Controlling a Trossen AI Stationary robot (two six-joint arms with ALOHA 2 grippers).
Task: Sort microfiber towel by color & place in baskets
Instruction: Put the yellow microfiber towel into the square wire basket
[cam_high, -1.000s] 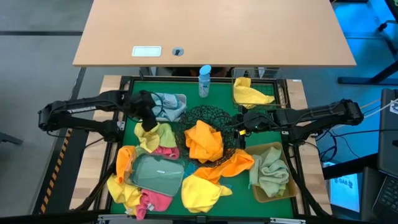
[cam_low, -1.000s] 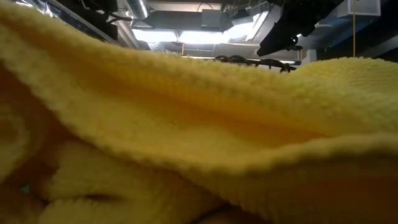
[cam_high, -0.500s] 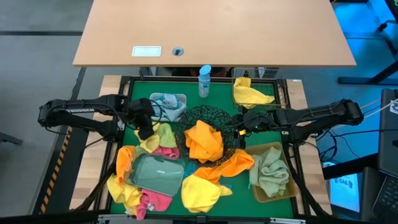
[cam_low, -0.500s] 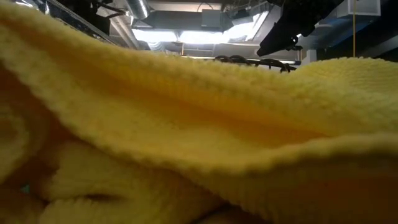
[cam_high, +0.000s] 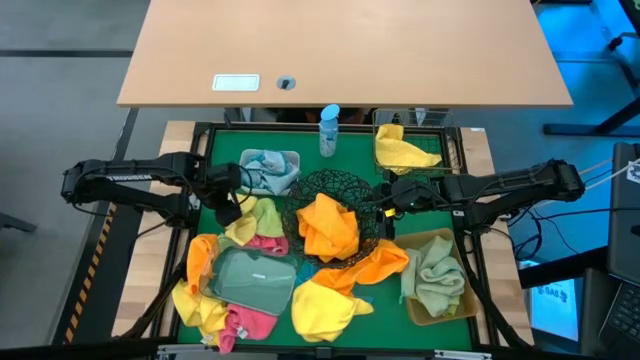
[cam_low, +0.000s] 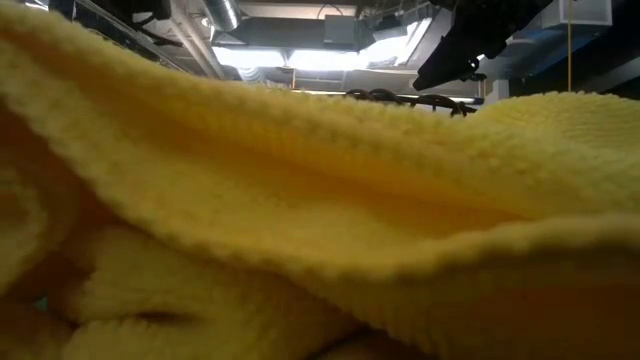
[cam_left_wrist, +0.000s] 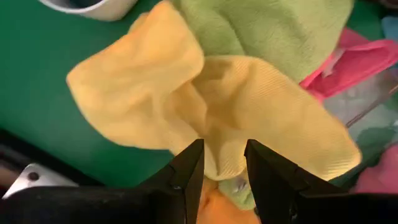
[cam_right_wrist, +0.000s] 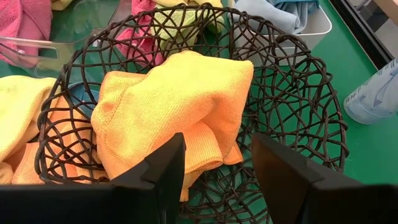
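A yellow towel (cam_left_wrist: 186, 99) lies crumpled on the green mat, partly over a light green towel (cam_left_wrist: 273, 31) and a pink one (cam_left_wrist: 354, 62). My left gripper (cam_left_wrist: 222, 149) hangs open just above the yellow towel (cam_high: 243, 228), pointing steeply down, and touches nothing. My right gripper (cam_right_wrist: 217, 143) waits open over the right rim of the round black wire bowl (cam_right_wrist: 298, 124), which holds an orange towel (cam_right_wrist: 168, 106). The other baskets are a white tub (cam_high: 270, 165) holding a blue-grey towel, a square wire basket (cam_high: 408, 145) holding a yellow towel, a tan bin (cam_high: 437, 275) holding a green towel, and a clear tray (cam_high: 250, 278).
Loose yellow (cam_high: 320, 305), orange (cam_high: 378, 262) and pink (cam_high: 250, 322) towels lie along the near half of the mat. A blue-capped bottle (cam_high: 329, 130) stands at the far edge. A yellow towel (cam_low: 320, 220) right in front of the low camera blocks most of that view.
My left gripper has gone toward the table's left edge, away from the white tub, to above the yellow towel. It has tipped further downward on the way. My right arm has kept still.
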